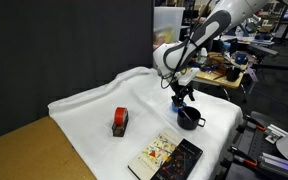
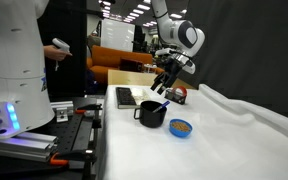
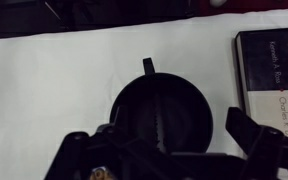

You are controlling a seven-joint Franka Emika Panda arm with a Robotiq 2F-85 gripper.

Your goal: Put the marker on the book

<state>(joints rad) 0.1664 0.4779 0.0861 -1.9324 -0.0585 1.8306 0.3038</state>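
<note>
Before a black curtain [image 1: 64,40], the book [image 1: 164,156] lies on white cloth [image 1: 94,105].

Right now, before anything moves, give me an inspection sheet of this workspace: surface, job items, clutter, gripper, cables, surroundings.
Surface: table mostly covered by a wrinkled white cloth.
Job's things: the book lies flat near the cloth's edge; the marker seems to stick out of the black mug, not on the book.
Clutter: roll of red tape in a dark dispenser; small blue dish beside the mug.
Grippers: the gripper is open and empty, hovering above the mug.
Cables: nothing seen on the surface.
Surroundings: black curtain behind the table; cluttered lab benches beyond.
</note>
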